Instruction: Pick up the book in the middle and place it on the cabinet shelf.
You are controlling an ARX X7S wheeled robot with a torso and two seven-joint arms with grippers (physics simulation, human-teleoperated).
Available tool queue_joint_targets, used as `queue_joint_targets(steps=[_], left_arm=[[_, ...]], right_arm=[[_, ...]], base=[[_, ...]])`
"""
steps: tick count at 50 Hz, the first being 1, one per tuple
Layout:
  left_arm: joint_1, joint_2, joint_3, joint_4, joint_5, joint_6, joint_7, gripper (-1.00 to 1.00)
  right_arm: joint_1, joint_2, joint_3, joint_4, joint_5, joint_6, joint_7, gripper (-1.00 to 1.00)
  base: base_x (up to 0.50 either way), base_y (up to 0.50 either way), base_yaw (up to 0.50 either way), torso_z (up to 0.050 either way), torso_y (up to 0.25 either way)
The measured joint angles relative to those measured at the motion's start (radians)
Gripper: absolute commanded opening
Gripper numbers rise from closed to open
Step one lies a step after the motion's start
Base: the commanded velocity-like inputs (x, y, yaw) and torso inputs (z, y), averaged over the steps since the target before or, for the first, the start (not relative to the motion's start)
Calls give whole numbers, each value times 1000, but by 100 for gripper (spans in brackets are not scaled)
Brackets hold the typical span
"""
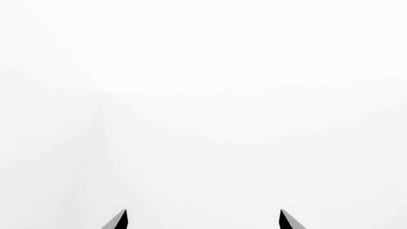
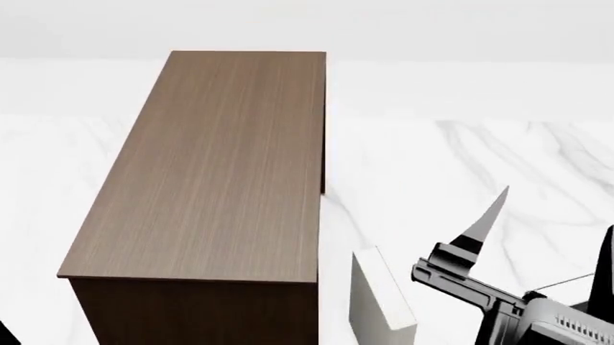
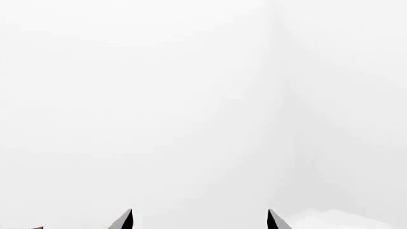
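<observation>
White marble floor surrounds the cabinet shelf, and your right gripper and left gripper both have fingers spread and empty, so reach next for the book standing near-right of it.

The head camera looks steeply down, close over the cabinet top and marble floor. Both wrist cameras face out along their fingertips at blank white wall; the left shares nothing with the head view, the right only a sliver of the cabinet.
</observation>
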Motion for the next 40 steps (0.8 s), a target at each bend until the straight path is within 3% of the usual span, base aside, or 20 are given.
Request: queue_joint_targets(steps=[19,40], left_arm=[[-3,-16,17,-14,-21,-14,2,100],[-7,-31,29,-23,-34,-43,2,100]], right_arm=[[84,-74,53,28,25,11,167,100],[135,-103,18,101,76,-2,259,100]], base=[[0,0,0,0,0],[0,0,0,0,0]])
